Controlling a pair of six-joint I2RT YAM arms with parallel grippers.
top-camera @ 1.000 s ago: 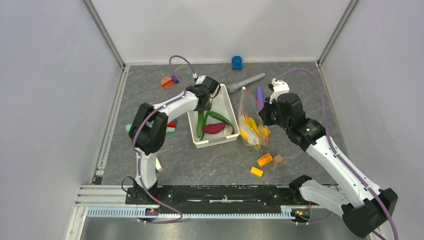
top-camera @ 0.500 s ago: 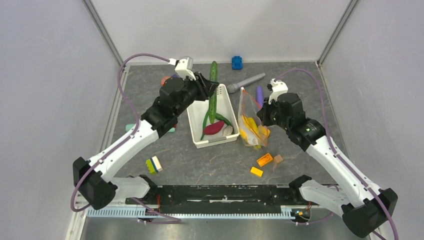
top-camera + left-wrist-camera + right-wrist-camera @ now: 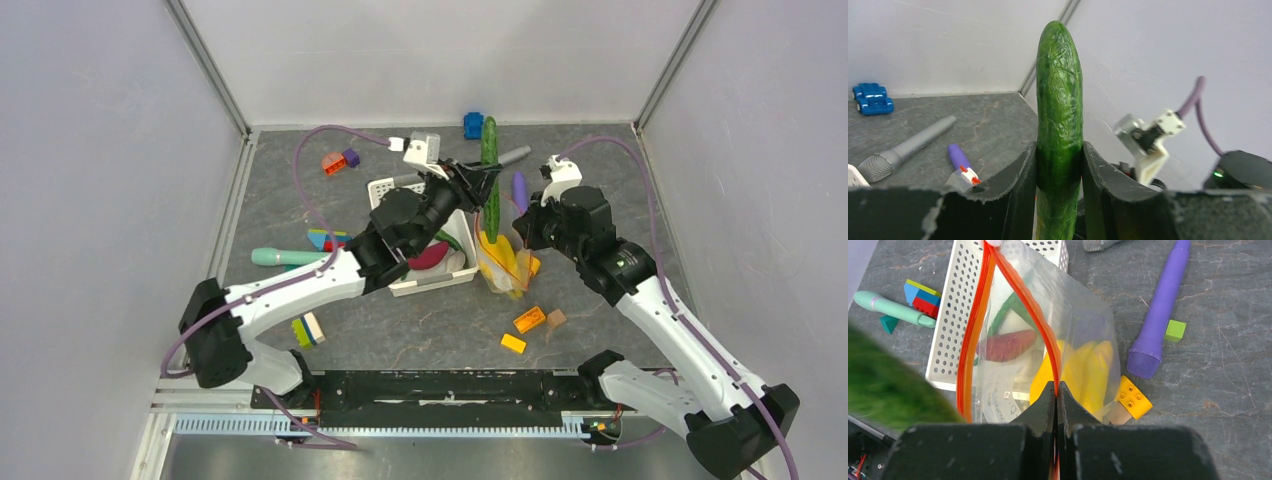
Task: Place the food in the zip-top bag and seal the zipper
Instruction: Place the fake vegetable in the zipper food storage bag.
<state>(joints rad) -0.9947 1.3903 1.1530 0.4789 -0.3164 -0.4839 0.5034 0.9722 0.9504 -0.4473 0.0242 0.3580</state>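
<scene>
Robot lab test cell: plain white panel walls (image 3: 90, 200) in alu. frame posts (image 3: 205, 65), grey tabletop (image 3: 420, 330), L arm (image 3: 300, 285) & R arm (image 3: 665, 305) bolted to black base plate (image 3: 450, 385) at near edge. Props are toys, e.g. toy cucumber (image 3: 1059, 100), blue toy car (image 3: 474, 125) at far side.

zip-top bag (image 3: 1083, 325) mouth open (narrowly), basket (image 3: 948, 340) close beside, cucumber (image 3: 490, 170) over it

No legible text, brand, number or sign was found in any view. Faint grey print (image 3: 998, 400) was noted low on the clear bag (image 3: 1083, 325) in the right wrist view; it was too blurred to read.
</scene>
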